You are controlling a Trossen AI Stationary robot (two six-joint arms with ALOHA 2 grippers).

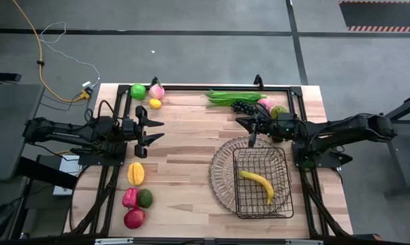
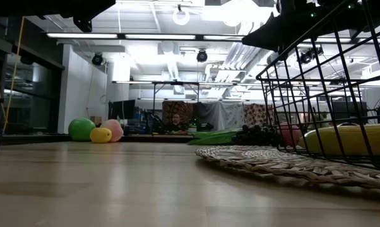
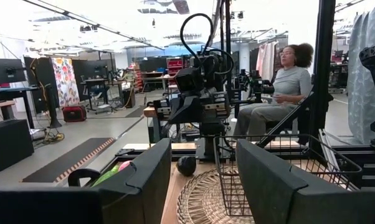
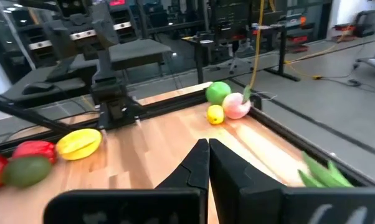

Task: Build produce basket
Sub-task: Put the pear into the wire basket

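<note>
Fingers: right gripper (image 1: 250,129) closed, empty, above the basket (image 1: 222,170) rim; left gripper (image 1: 152,131) partly open. Contents: one banana (image 1: 258,183).

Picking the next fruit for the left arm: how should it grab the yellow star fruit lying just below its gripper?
Come straight down on the star fruit with the open left gripper and pinch across its narrow middle. It lies flat with its long axis running across the arm's reach, apart from the neighbouring fruit, so its flanks are free.
</note>
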